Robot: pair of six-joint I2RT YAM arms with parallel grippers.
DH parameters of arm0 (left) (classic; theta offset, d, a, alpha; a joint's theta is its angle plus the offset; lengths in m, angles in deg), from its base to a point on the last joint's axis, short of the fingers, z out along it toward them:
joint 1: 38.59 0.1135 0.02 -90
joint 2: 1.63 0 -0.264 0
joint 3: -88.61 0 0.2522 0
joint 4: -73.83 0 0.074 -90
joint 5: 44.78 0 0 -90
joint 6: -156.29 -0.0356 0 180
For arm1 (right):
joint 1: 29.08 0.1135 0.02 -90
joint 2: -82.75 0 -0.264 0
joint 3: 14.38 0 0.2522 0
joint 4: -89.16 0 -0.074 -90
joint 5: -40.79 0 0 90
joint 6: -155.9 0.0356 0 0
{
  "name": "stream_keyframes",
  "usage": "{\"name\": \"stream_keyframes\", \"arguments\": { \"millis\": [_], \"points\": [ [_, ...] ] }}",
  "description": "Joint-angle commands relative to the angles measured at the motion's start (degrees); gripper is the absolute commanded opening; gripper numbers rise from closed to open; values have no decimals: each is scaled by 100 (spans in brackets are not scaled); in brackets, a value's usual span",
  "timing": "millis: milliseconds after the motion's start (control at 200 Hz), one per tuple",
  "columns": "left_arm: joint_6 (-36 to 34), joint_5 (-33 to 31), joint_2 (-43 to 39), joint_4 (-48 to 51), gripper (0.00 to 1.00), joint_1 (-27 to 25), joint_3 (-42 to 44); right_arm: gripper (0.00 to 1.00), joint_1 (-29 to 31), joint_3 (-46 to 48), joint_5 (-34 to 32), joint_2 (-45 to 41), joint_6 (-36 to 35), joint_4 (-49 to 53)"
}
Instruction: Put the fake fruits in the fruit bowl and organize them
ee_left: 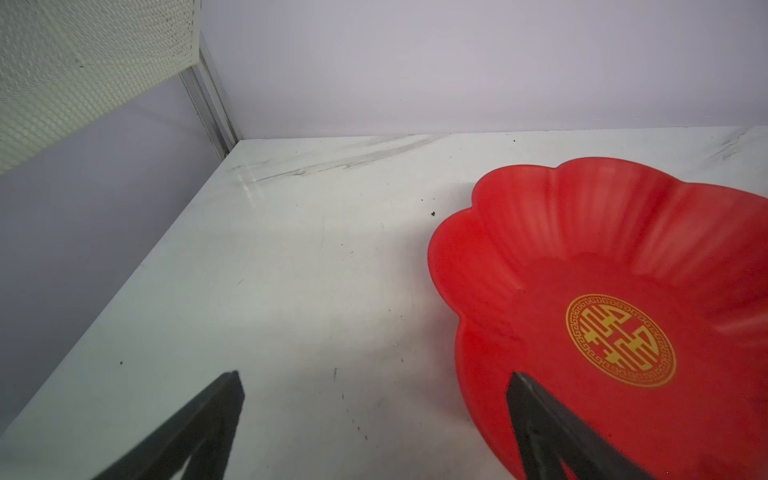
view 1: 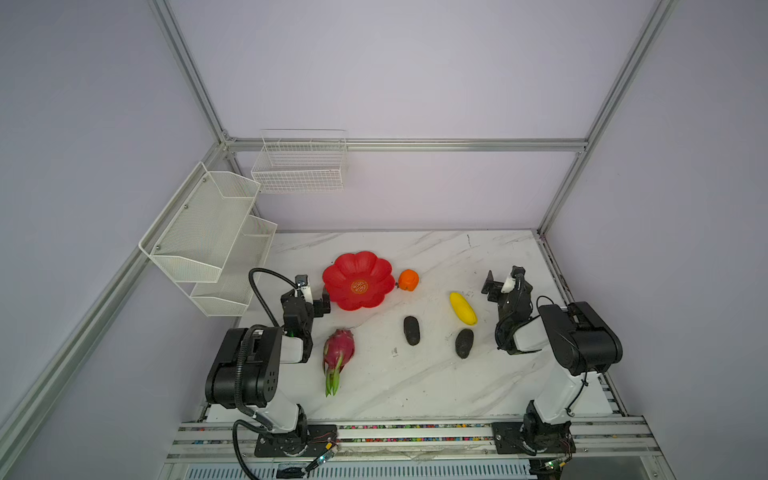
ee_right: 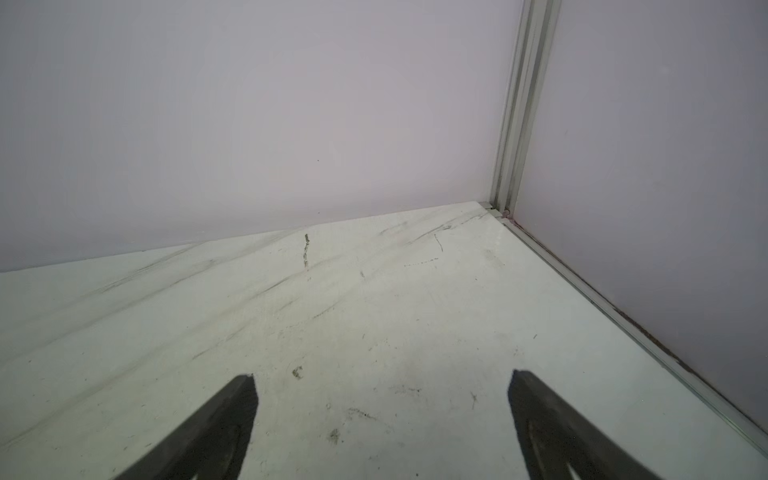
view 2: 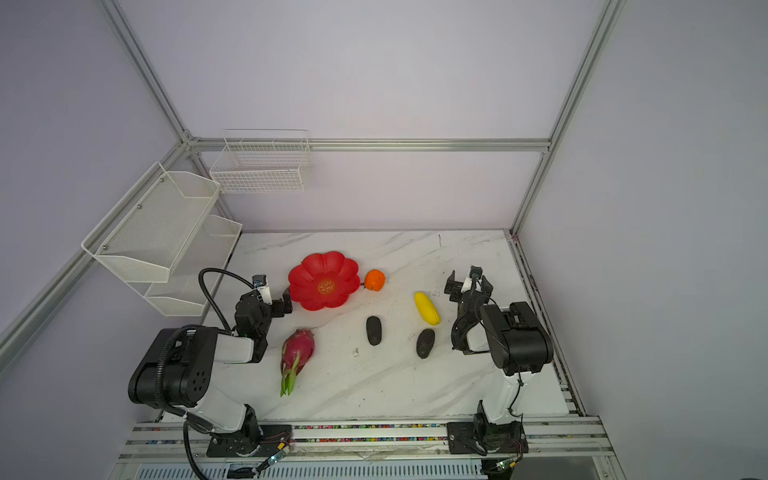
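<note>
The fruit bowl shows whole in both top views. The left wrist view crops it at the frame's edge, leaving part of the scalloped red rim and the gold emblem at its centre. From above, that emblem is too small to read. The bowl's red floor is bare.

Each wrist view catches only the tips of two dark fingers; the rest is cut off. The left jaws are spread wide and grasp nothing. One finger overlaps the bowl's rim on the side facing the left arm, and I cannot tell whether it touches. The right jaws are also released, over bare desk and well apart from the bowl.

The orange sits just beside the bowl's rim, toward the right arm; contact is hard to judge. The mango lies farther that way. One dark oval and a second dark oval lie nearer the arm bases than the bowl. So does the dragon fruit, its green tips pointing away from the bowl.

The desk is white marble-look with grey veins, scuffs and dark specks. Lilac walls with aluminium framing close it in. Beyond the bowl a wire basket hangs on the back wall. A two-tier mesh shelf hangs on the left-arm side, its lower tier partly hidden.
</note>
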Motion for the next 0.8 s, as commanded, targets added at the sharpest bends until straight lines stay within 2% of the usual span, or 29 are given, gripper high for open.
{"name": "stream_keyframes", "arguments": {
  "millis": [0, 645, 795],
  "points": [
    [-48, 51, -171, -200, 100, -6, 148, 97, -28, 59, 44, -131, -70, -16],
    [-47, 68, -170, -199, 100, 6, 152, 97, -28, 59, 53, -131, -76, -8],
    [-47, 69, -174, -212, 100, 6, 158, 97, -28, 296, -43, -206, -90, -419]
  ]
}}
